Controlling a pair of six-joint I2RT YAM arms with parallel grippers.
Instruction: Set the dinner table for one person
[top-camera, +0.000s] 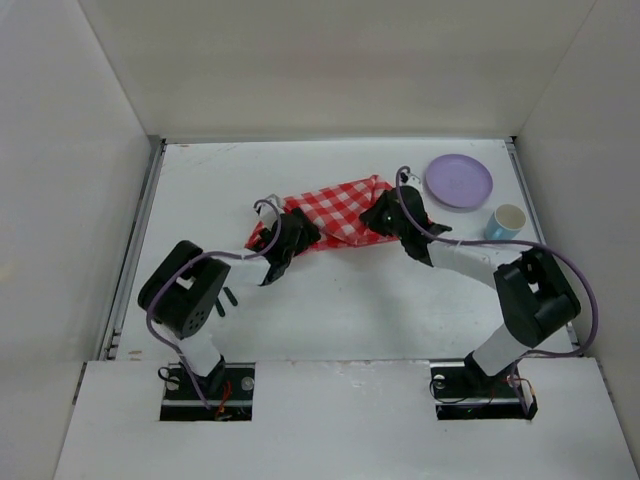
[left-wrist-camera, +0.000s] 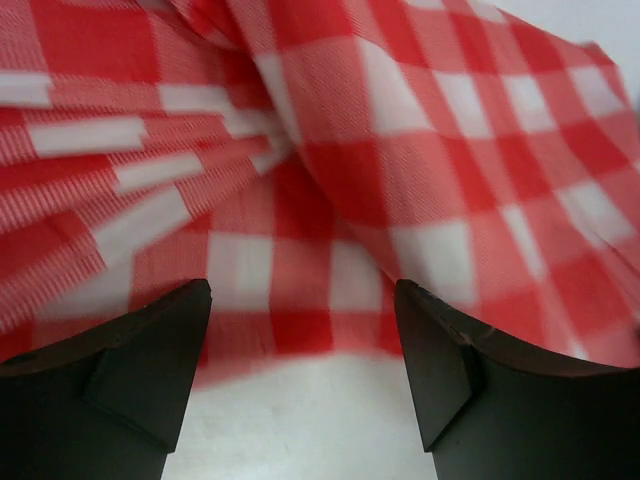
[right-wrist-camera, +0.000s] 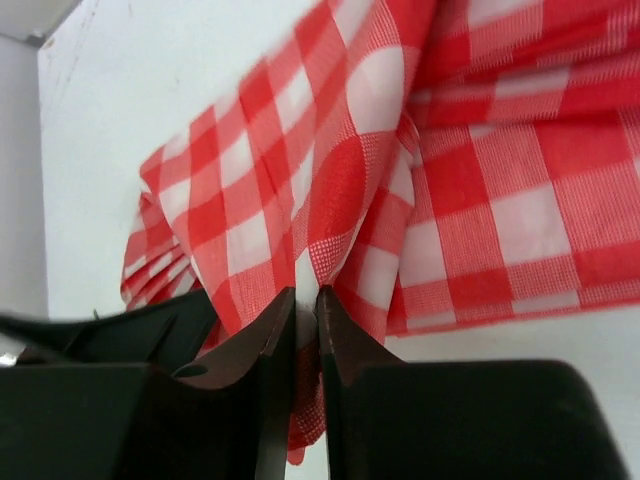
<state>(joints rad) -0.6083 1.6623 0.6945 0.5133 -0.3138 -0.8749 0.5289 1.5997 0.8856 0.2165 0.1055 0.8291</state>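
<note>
Pinching a raised fold of the checked cloth (top-camera: 340, 215), the right claw (right-wrist-camera: 305, 300) is clamped tight, likely to pull it flat, while the left claw (left-wrist-camera: 302, 290) gapes released at the cloth's left end, tabletop (top-camera: 330, 310) beneath, plate (top-camera: 458, 180) and cup (top-camera: 505, 222) off its right.

Bare table (top-camera: 350, 310) runs wide between the two arms and behind the cloth (top-camera: 340, 212). The cloth, bunched across the middle, blocks the way there, with the left gripper (top-camera: 285, 240) and right gripper (top-camera: 380, 213) at its ends. A plate (top-camera: 458, 181) and cup (top-camera: 506, 222) crowd the far right; panels (top-camera: 70, 200) wall the sides.
</note>
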